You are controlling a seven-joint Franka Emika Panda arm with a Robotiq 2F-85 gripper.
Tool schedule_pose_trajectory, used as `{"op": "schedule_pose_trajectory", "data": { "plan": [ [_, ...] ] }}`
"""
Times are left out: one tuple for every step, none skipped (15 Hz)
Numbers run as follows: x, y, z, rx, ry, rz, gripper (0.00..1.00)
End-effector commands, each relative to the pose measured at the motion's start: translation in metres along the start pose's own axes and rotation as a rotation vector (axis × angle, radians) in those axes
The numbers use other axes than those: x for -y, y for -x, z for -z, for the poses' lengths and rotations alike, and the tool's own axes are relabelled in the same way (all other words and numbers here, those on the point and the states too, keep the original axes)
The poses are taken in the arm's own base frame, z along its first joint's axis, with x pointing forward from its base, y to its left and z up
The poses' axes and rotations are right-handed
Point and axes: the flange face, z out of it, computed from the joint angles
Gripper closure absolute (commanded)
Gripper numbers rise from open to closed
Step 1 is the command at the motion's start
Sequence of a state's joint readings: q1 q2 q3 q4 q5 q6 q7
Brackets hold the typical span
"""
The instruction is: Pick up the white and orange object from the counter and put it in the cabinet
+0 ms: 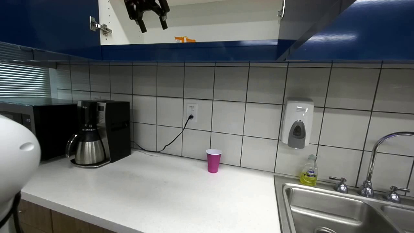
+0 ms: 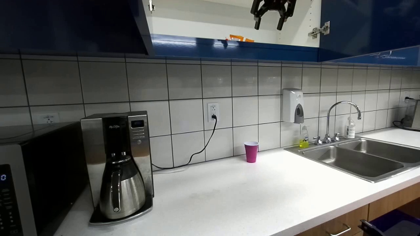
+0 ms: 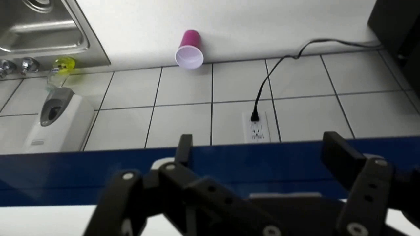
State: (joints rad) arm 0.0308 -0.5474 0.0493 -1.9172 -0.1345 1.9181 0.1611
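An orange thing point(image 1: 185, 39) shows just above the front edge of the open cabinet point(image 1: 200, 51), inside it. It also shows as orange pieces point(image 2: 236, 37) above the cabinet's blue edge point(image 2: 210, 46). Its lower part is hidden by that edge, and I cannot make out a white part. My gripper point(image 1: 154, 28) hangs in front of the cabinet opening, beside and above the orange thing, apart from it. In an exterior view its fingers point(image 2: 268, 28) are spread with nothing between them. In the wrist view the open fingers point(image 3: 257, 141) stand over the cabinet's blue edge point(image 3: 246, 164).
Cabinet doors point(image 1: 48, 26) stand open on both sides. Below, a pink cup point(image 1: 213, 163) stands on the white counter point(image 1: 155, 197). A coffee maker point(image 1: 118, 127) and microwave are at one end. A sink point(image 1: 323, 204), soap bottle point(image 1: 309, 174) and dispenser point(image 1: 297, 123) are at the other.
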Motion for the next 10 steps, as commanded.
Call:
{"op": "schedule_pose_trajectory", "data": {
  "plan": [
    [0.005, 0.032, -0.006, 0.103, -0.014, 0.082, 0.00],
    [0.006, 0.037, -0.010, 0.128, -0.014, 0.098, 0.00],
    [0.008, 0.042, -0.017, 0.153, -0.013, 0.113, 0.00],
    [0.009, 0.046, -0.023, 0.172, -0.017, 0.135, 0.00],
    [0.011, 0.050, -0.032, 0.193, -0.019, 0.151, 0.00],
    [0.012, 0.053, -0.039, 0.206, -0.015, 0.163, 0.00],
    [0.014, 0.057, -0.048, 0.217, -0.012, 0.178, 0.00],
    [0.015, 0.061, -0.058, 0.231, -0.009, 0.190, 0.00],
    [0.016, 0.066, -0.068, 0.253, -0.015, 0.199, 0.00],
    [0.017, 0.071, -0.077, 0.266, -0.021, 0.207, 0.00]
  ]
}}
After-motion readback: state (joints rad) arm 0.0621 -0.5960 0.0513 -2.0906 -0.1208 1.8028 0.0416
